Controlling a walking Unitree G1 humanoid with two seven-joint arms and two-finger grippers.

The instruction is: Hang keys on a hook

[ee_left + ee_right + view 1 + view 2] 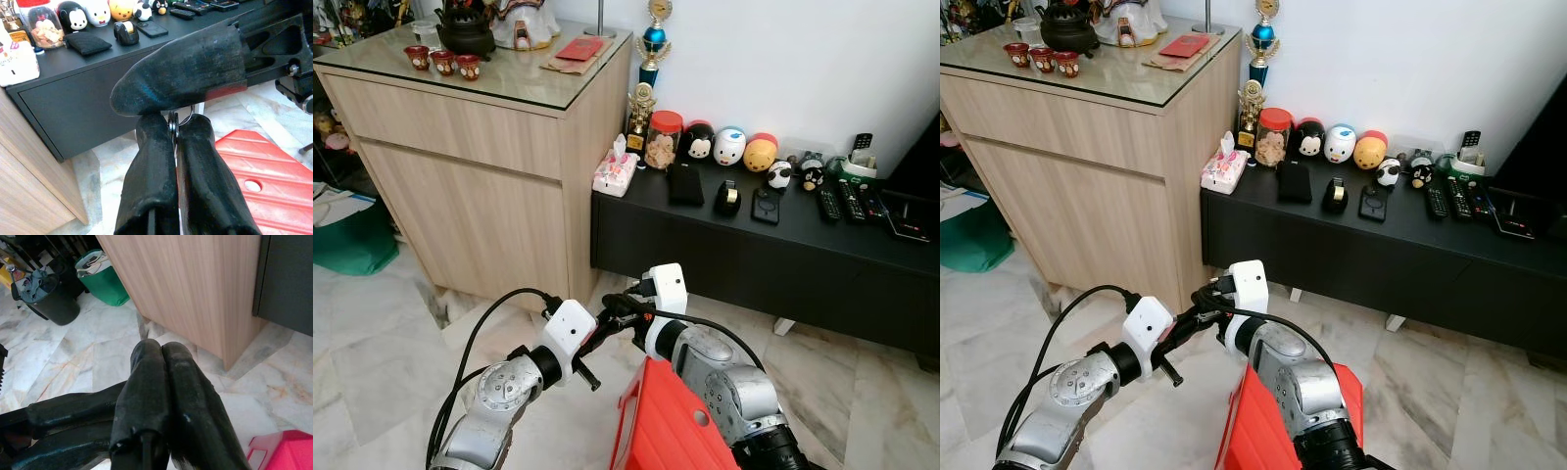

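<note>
My two grippers meet low in front of me, above the marble floor. The left gripper (174, 123) is shut on a thin metal key ring (188, 113), which peeks out between its black fingertips; I cannot make out the keys themselves. The right gripper (161, 350) is shut, with its fingers pressed together and nothing visible between them. Its fingers (186, 73) cross just over the left fingertips, touching or nearly so. In the left eye view the left gripper (607, 320) and the right gripper (610, 305) come together between the two white wrist housings.
A red plastic stool (675, 421) stands right below my arms. A light wood cabinet (480, 196) is ahead on the left, and a low black console (754, 255) with toys and remotes is ahead on the right. A green bag (352, 240) sits at the far left.
</note>
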